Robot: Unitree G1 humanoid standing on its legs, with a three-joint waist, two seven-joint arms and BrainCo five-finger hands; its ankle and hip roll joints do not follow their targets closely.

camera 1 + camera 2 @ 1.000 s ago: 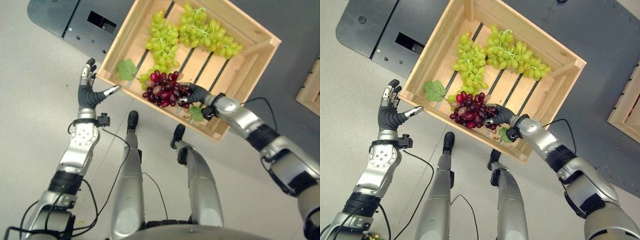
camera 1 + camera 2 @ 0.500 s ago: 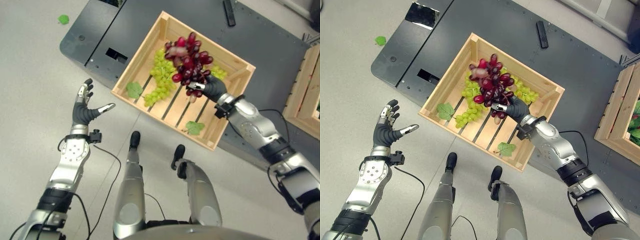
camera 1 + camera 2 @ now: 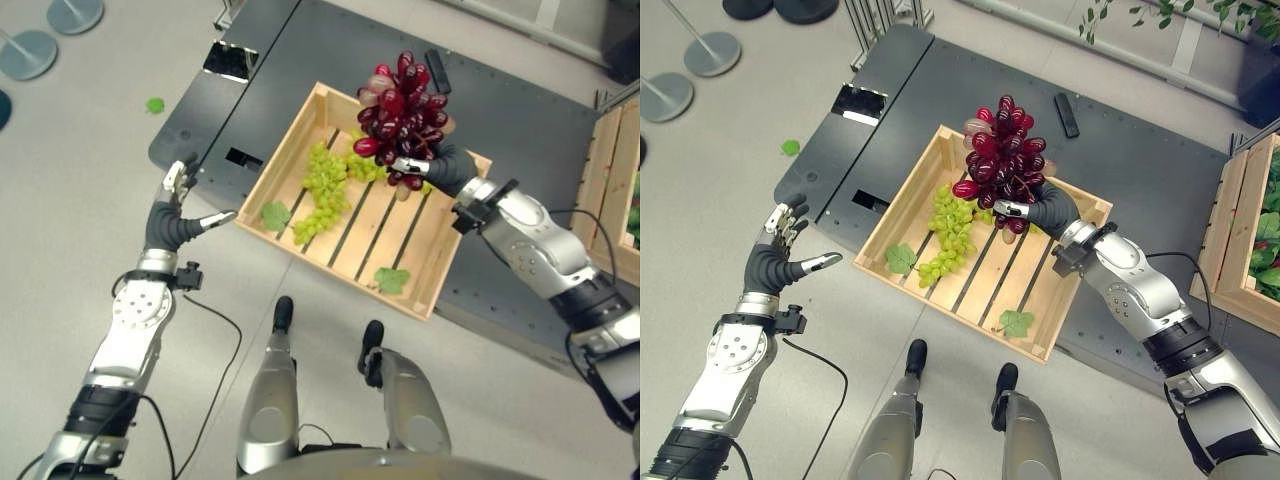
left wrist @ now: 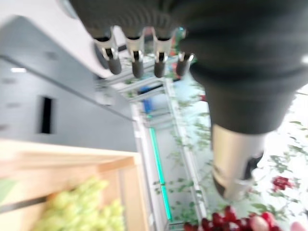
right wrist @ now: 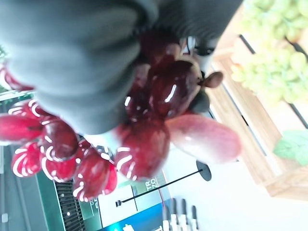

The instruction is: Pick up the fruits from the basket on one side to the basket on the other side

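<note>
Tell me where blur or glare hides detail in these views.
Left wrist view: soft throughout, green grapes smeared, background washed out. Right wrist view: bright glints on the red grapes, crate behind out of focus. Both eye views: sharp, evenly lit, right hand clearly readable.

My head pair looks steeply down from above, both eyes sharing the crate (image 3: 902,205) and red grapes (image 3: 1002,150) | my left wrist cam looks past its fingers (image 4: 137,65) to the crate's corner | my right wrist cam sits tight against the red grapes.
</note>
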